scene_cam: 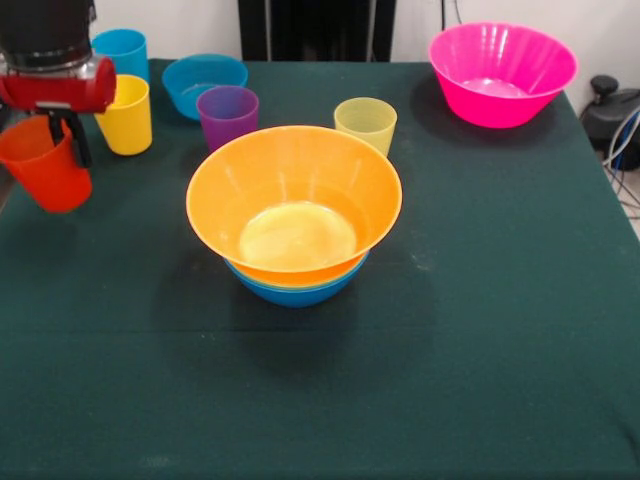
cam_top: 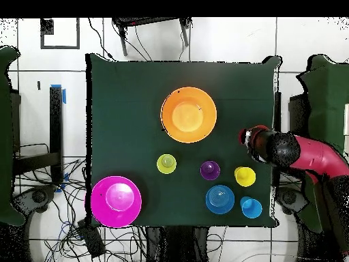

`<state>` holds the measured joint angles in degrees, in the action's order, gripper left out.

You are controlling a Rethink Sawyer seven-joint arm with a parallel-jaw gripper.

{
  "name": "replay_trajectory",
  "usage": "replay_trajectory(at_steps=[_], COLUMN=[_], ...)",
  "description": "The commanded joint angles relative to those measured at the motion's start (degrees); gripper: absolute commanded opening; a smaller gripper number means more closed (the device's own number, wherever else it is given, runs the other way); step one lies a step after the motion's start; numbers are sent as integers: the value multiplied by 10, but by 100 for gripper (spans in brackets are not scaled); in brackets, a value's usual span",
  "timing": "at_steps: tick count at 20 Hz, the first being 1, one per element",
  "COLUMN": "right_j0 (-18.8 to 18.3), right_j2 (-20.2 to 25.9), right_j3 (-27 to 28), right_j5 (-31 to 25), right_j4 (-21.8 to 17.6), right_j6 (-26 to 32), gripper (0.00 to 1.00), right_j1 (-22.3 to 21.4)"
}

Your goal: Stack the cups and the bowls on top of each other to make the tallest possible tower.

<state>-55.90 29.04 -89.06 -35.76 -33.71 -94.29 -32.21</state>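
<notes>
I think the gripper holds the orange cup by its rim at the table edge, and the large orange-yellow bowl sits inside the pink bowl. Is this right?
Not quite. The front view shows the large orange-yellow bowl sitting in a blue bowl, not the pink bowl, which stands alone. The gripper does hold the orange cup.

arm [cam_top: 317,155] red and black, reaches in from table's side edge in overhead view, wrist bent down over table edge. in front view only wrist end shows at upper left: black cylinder above, red housing below it. gripper [scene_cam: 66,140] hangs under red housing, black fingers [scene_cam: 78,148] pointing down. one finger outside wall of orange cup [scene_cam: 45,165], other inside rim, clamped on wall. cup hangs upright, slightly tilted, lifted clear of table. in overhead view gripper hidden beneath wrist.
</notes>
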Motion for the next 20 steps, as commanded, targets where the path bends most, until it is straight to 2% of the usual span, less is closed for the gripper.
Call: replay_trajectory(at_steps=[1, 5, 9, 13, 17, 20], right_j0=[44, 59, 84, 106, 139, 169], right_j2=[23, 24, 8, -2, -18, -35], right_j3=[-42, -42, -35, -17, 2, 16], right_j5=[-98, -126, -131, -160, -184, -197], right_j4=[49, 76, 84, 97, 102, 107], right_j6=[21, 16, -5, -15, -38, -76], gripper=[0, 0, 0, 0, 0, 0], right_j1=[-95, -121, -145, -160, -174, -182])
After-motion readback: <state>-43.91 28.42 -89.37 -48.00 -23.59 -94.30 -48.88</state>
